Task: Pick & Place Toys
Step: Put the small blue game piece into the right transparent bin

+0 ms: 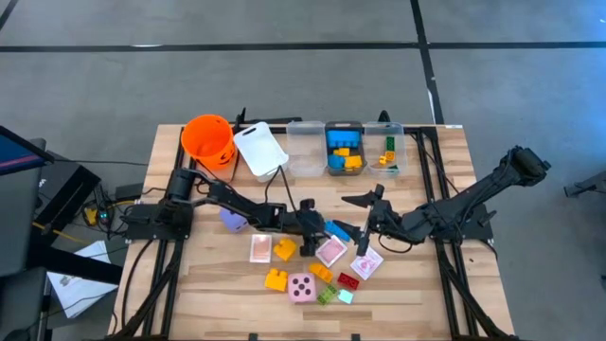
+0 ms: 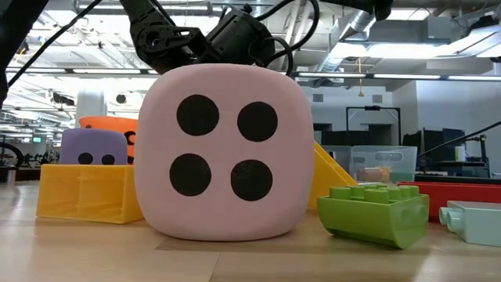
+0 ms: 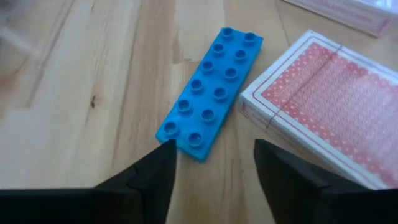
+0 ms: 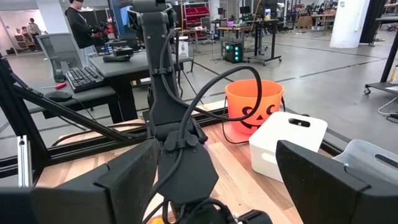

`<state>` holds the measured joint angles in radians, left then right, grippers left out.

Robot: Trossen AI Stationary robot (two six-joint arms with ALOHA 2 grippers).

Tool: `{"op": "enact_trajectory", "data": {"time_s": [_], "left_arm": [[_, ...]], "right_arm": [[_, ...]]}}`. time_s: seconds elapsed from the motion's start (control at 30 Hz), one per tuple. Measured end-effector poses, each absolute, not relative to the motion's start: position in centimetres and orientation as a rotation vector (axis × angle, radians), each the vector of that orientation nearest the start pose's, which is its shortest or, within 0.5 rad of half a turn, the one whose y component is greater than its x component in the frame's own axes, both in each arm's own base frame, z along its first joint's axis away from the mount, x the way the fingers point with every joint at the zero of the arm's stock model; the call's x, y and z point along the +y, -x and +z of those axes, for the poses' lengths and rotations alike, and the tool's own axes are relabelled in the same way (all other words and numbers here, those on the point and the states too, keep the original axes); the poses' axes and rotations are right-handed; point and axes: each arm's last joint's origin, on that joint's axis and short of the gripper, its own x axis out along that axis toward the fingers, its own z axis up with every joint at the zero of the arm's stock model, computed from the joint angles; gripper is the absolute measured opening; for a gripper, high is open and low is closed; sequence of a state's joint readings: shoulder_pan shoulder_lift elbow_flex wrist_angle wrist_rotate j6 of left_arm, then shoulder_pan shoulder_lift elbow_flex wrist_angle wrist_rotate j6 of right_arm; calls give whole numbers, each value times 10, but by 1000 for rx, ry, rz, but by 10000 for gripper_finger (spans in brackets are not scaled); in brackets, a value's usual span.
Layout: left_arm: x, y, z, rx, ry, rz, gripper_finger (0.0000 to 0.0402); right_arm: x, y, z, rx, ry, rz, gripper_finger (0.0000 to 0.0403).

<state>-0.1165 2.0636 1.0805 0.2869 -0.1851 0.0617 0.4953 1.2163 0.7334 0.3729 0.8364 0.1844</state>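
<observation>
Left gripper (image 3: 211, 171) fingers apart, poised over near end of flat blue brick (image 3: 210, 90) lying mid-table; nothing held. Brick looks light, rigid, slick plastic – best pinched across its narrow width. Pink-backed card deck (image 3: 323, 115) sits just beside one long edge; bare wood on the other side. Right gripper (image 1: 365, 225) open, waiting nearby

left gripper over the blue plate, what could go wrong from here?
1. The open left gripper sits off the end of the flat blue studded plastic brick, so closing may clip only its corner.
2. The pink-backed card deck lies right beside the brick; a finger might snag it.
</observation>
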Motion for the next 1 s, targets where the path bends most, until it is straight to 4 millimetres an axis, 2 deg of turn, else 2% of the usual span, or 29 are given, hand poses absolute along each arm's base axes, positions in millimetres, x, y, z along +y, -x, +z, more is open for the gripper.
{"op": "enact_trajectory", "data": {"time_s": [0.2, 0.37, 0.53, 0.73, 1.0], "left_arm": [[-37, -404, 105, 680, -275, 61, 271], [-25, -405, 106, 674, -273, 16, 298], [-13, -406, 106, 667, -210, -93, 304], [0, -407, 107, 653, -198, -141, 304], [-2, -409, 102, 639, -244, -170, 302]], "right_arm": [[105, -239, 281, 55, -114, -347, 317], [105, -239, 281, 55, -114, -348, 317], [104, -239, 281, 55, -115, -348, 317], [100, -241, 281, 54, -115, -366, 317], [97, -254, 269, 68, -104, -401, 317]]}}
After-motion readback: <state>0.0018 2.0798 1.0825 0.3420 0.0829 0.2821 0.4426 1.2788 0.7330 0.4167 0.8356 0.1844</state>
